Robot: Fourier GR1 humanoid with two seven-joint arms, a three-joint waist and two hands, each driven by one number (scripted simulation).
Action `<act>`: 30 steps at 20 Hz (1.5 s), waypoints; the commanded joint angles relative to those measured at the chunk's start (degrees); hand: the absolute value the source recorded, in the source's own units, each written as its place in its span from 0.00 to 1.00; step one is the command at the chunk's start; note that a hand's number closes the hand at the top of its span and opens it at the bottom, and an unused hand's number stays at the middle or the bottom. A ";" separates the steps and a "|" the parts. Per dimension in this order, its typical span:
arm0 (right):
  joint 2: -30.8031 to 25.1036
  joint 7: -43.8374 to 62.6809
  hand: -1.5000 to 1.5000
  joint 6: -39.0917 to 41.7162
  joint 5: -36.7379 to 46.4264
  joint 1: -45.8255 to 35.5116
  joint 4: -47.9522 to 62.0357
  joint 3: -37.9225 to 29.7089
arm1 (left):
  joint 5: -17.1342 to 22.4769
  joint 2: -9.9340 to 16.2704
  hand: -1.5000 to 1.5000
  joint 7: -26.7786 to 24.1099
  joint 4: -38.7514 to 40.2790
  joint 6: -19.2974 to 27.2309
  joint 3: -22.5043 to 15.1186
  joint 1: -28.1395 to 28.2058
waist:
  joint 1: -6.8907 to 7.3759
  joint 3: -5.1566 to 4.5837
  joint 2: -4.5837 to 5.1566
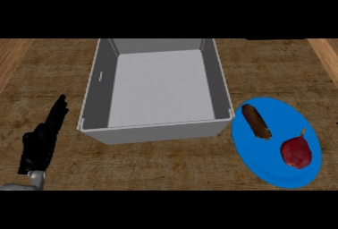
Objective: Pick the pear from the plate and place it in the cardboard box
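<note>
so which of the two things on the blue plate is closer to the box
The brown elongated item, lying at the blue plate's upper left, just beside the grey box's right wall. The red pear sits farther out, lower right on the plate.

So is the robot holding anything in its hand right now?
No, nothing is held. The left hand rests open at the left, fingers straight. The pear lies on the blue plate, untouched. The right hand is not in view.

box (99, 85) walls upright, top open | brown stick (257, 121) beside pear (297, 153)
</note>
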 commanded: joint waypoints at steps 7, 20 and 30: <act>-17.06 15.13 0.00 15.95 9.13 18.68 -2.85 7.50 | -3.50 -1.43 0.50 -0.18 -1.67 2.06 -1.82 2.40 | 0.30 -0.29 -0.17; -25.05 44.82 0.00 29.37 9.44 14.02 -15.96 16.87 | -5.79 -4.92 0.50 -0.17 -0.17 1.31 -1.96 1.27 | 1.09 -0.14 0.04; -17.00 51.42 0.00 29.37 19.04 11.97 -15.08 19.01 | -9.40 -6.97 0.50 7.50 -6.33 0.21 0.14 0.69 | 0.96 -0.10 -0.04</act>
